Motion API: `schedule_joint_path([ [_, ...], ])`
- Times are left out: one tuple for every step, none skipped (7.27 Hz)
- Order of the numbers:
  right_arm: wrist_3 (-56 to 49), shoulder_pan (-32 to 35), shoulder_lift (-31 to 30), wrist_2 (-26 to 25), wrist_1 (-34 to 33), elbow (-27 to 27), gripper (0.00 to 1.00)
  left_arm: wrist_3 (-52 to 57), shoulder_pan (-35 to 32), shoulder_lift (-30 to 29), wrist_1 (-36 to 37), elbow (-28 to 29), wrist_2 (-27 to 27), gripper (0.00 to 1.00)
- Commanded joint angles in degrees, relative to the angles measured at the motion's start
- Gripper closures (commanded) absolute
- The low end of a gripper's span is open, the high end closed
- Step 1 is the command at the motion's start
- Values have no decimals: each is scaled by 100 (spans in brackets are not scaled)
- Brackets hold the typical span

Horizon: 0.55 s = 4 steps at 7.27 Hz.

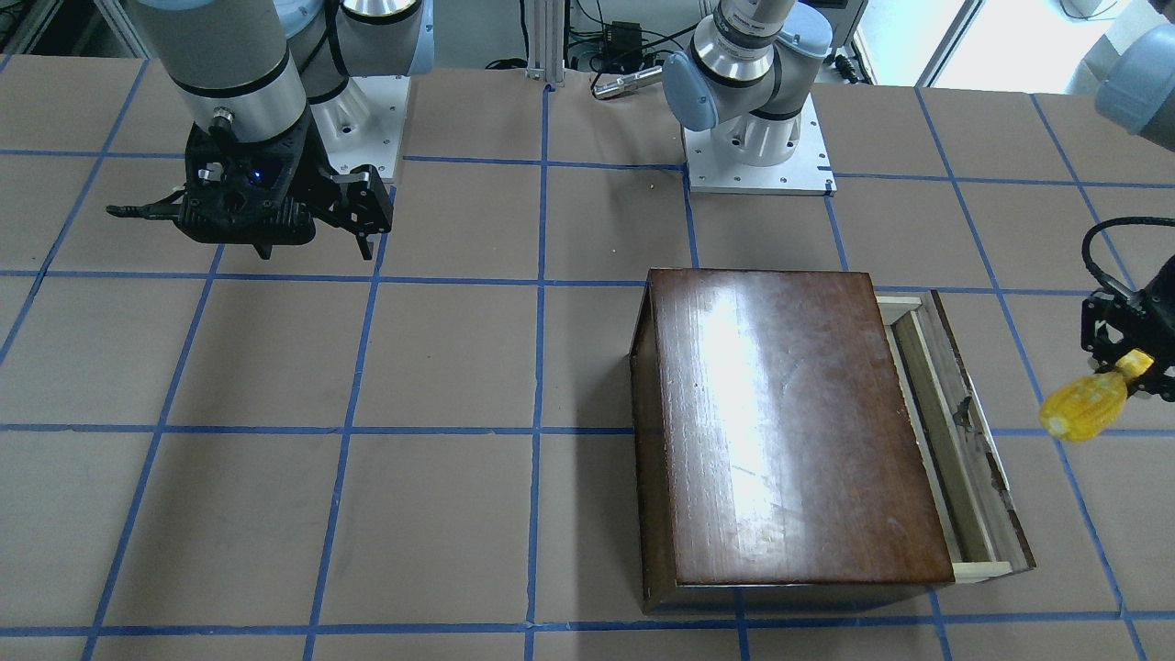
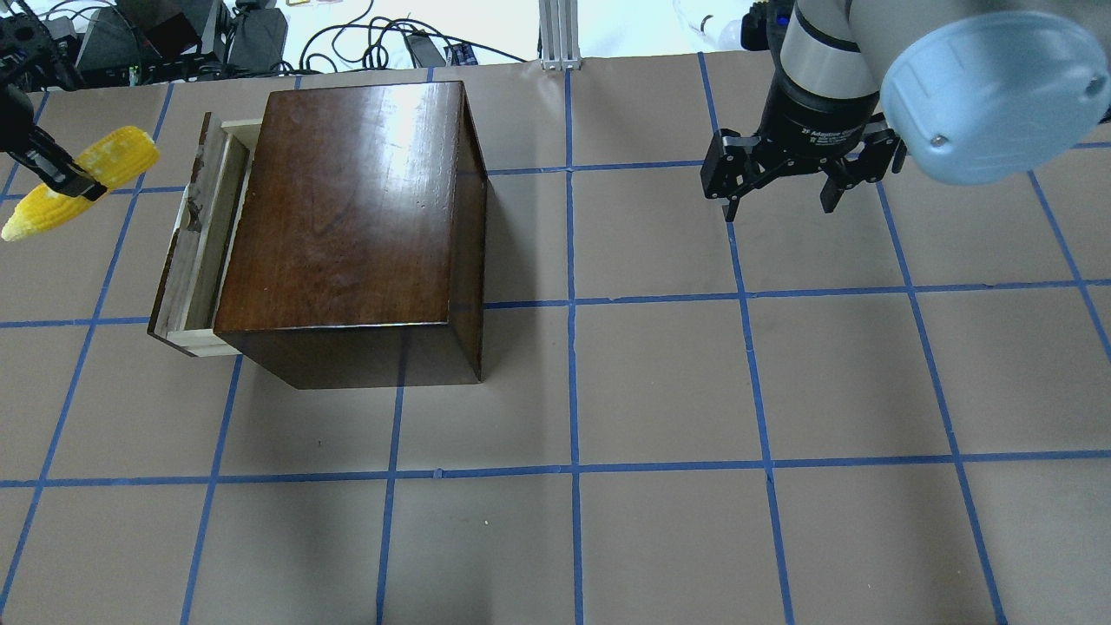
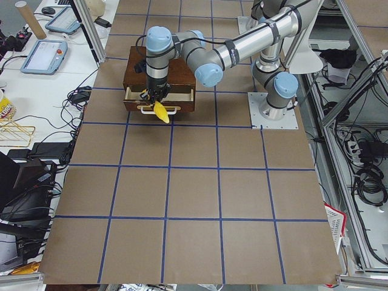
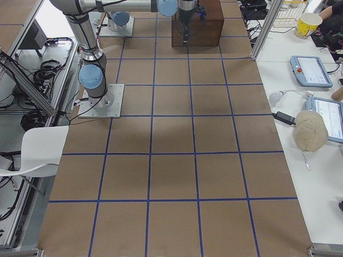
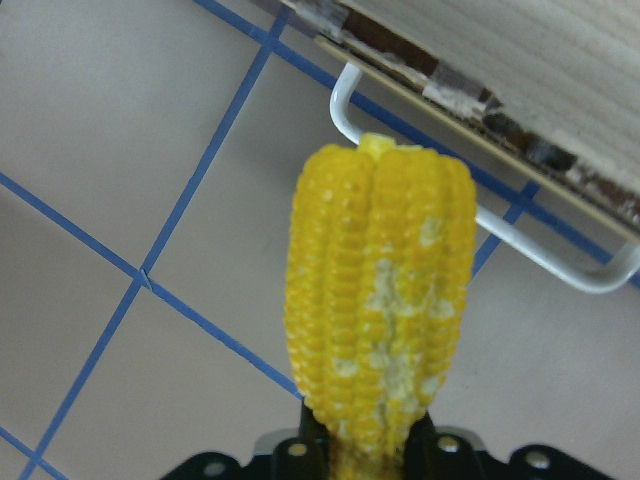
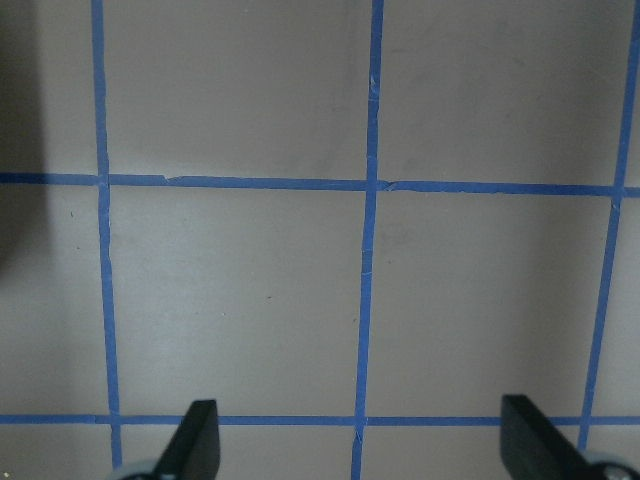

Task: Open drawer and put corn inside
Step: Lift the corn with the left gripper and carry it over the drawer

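Tabletop [image 2: 660, 382]: brown paper ruled into squares by blue tape. You see cables and equipment past its far edge.

Box [image 2: 347, 200]: glossy dark-brown wood, on the left half of the table, towards the far side.

Drawer [image 2: 195, 252]: stands partway out of the box's left face. It is a pale wood tray with a dark, chipped front panel and a white wire handle [image 5: 480, 225] on the outside.

Corn [image 2: 82, 178]: yellow cob, off the table, in the air to the left of the drawer front and outside the tray. In your left wrist view its blunt end lies close to the handle.

Left gripper [image 2: 48, 169]: clamped on one end of the corn, with the rest of the cob jutting out beyond the fingers.

Right gripper [image 2: 779, 207]: fingers [image 6: 200, 440] spread apart, hanging over the paper at the far right, well apart from the box.
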Motion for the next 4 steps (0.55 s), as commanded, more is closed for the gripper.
schedule_joint_path([
  [0,0,0,0,0,0,0,-1473,-130,-14,-607,324,-3,100],
  [0,0,0,0,0,0,0,-2053,-234,-14,-915,482,23,100],
  [0,0,0,0,0,0,0,-2633,-366,-23,-970,536,58,100],
  [0,0,0,0,0,0,0,-3344,-489,-23,-988,536,67,100],
])
